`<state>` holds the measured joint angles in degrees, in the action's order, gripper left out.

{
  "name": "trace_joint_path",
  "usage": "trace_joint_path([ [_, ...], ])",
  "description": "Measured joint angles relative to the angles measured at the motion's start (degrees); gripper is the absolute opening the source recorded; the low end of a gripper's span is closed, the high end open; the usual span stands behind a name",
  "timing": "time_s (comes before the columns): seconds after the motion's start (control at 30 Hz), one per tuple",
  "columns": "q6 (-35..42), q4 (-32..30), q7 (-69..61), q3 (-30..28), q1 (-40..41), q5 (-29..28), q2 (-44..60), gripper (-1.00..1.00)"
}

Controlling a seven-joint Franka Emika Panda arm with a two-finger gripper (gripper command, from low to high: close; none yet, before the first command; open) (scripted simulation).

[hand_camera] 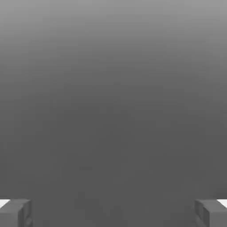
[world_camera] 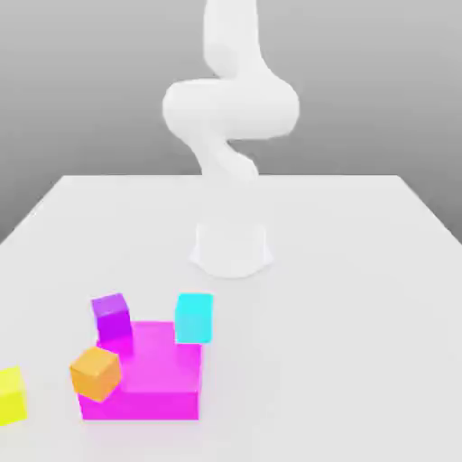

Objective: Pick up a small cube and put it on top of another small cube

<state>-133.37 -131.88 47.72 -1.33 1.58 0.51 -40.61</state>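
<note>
Table: the white tabletop carries everything; my landmark is the large flat magenta block.
Arm: my white arm rises well behind the magenta block.
Gripper: my gripper is spread wide, its grey fingertips far apart, grasping nothing.
Cyan cube: the small cyan cube touches the magenta block's far corner.
Purple cube: the small purple cube leans at its other far corner.
Orange cube: the small orange cube sits tilted against its near edge.
Yellow cube: the small yellow cube lies apart.
Handling: I judge them light, rigid, smooth; I'd pinch the cyan cube's flat opposite faces.

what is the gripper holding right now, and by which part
Nothing. The gripper is open, with only grey background between its fingers.
</note>
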Motion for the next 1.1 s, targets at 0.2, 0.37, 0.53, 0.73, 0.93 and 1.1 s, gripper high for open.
trace_joint_path([
  [0.2, -3.9, -0.2, 4.4, -3.3, 3.9, 1.5, 12.8, 0.00],
  [0.37, -7.1, -0.4, 7.9, -6.4, 6.9, 2.9, 23.1, 0.00],
  [0.53, -10.2, -0.6, 11.1, -9.4, 9.8, 4.7, 33.5, 0.00],
  [0.73, -13.9, -0.8, 14.4, -11.9, 15.1, 7.5, 46.1, 0.00],
  [0.93, -17.7, -1.0, 17.5, -14.3, 18.9, 10.5, 58.7, 0.00],
  [1.1, -24.6, 0.8, 15.1, -10.8, 22.5, 14.9, 68.8, -1.00],
])
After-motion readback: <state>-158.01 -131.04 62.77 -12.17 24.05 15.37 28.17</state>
